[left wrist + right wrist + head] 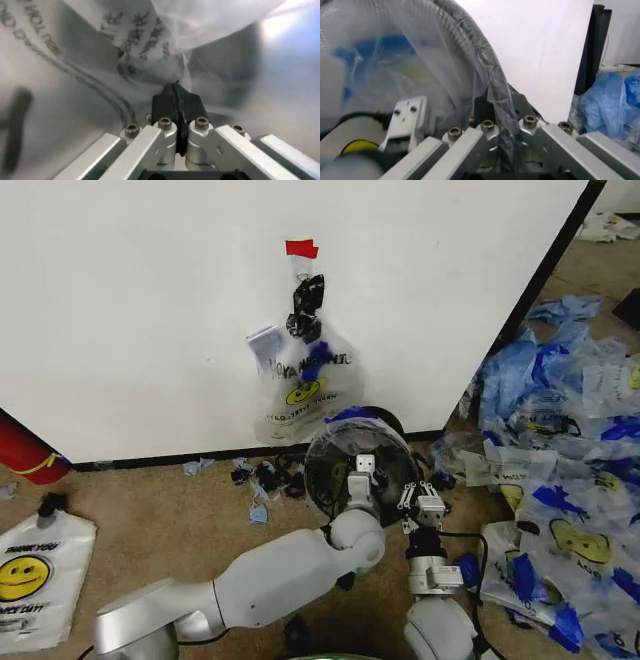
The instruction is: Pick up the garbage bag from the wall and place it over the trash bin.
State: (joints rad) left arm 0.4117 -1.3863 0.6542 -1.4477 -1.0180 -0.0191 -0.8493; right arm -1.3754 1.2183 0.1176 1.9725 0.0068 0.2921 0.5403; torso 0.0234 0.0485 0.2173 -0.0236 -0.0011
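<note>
The see-through garbage bag [352, 418] with blue streaks lies over the black wire-mesh trash bin [328, 465], which stands against the base of the white wall [150, 310]. My left gripper [364, 466] reaches into the bin's mouth. In the left wrist view it [176, 88] is shut and empty against the lettered film [135, 41]. My right gripper [418, 496] sits at the bin's right side. In the right wrist view it [499, 107] is shut on the film [395, 56] where it runs down the mesh rim [485, 56].
A second see-through smiley bag [300, 385] hangs on the wall from black clips under a red tape piece [301, 248]. A heap of blue and clear bags [560, 440] covers the floor to the right. An opaque THANK YOU bag [30, 590] and a red cylinder [25, 452] are at the left.
</note>
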